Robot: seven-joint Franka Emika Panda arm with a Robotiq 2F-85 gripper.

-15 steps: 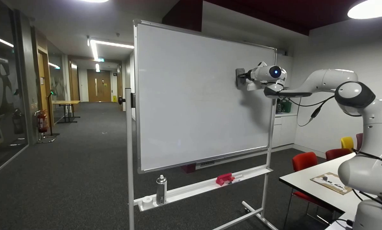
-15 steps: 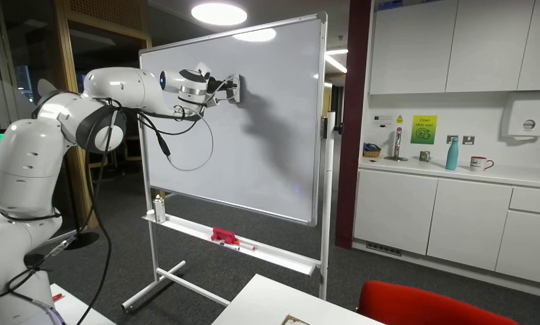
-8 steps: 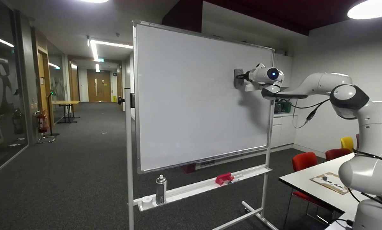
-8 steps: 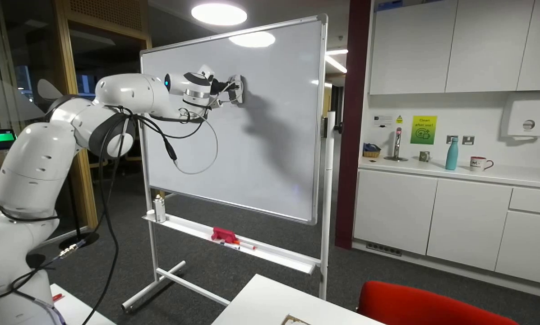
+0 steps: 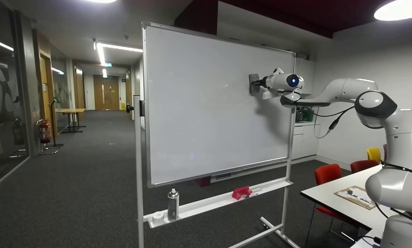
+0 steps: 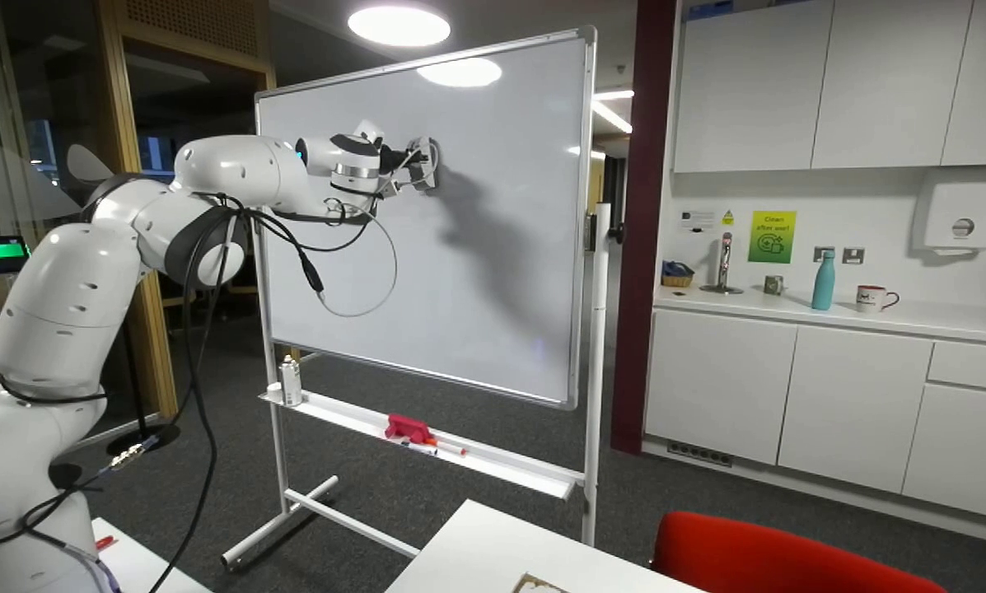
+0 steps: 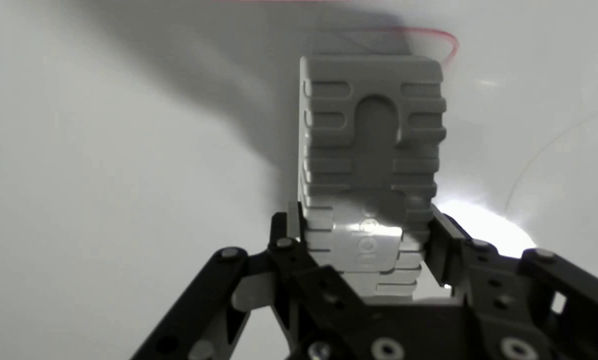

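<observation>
- Firm hold here: the gripper is clamped on the eraser, its fingers against the two long sides.
- The relation that counts, I'd judge, is eraser to whiteboard: the eraser lies straight ahead of the gripper, back toward the wrist, underside toward the whiteboard.
- Where on the whiteboard? Upper half, past the middle, on the side away from the spray can.
- Long axis: close to upright along the whiteboard in both exterior views, running up the picture in the wrist view, and the squeeze goes across it.
- Is it pressed flat? It's right up by the whiteboard's face, but I can't tell whether the whole underside meets it.
- Just one arm in play, reaching in from in front of the whiteboard.
- Over to the wrist view: a red pen line curls on the whiteboard just past the eraser's top end. I can't pick it out from outside.
- What the wrist view misses: in an exterior view, a tray below the whiteboard carries that can and a red block.
- And in an exterior view, a blue bottle and a mug stand off to the whiteboard's side.
</observation>
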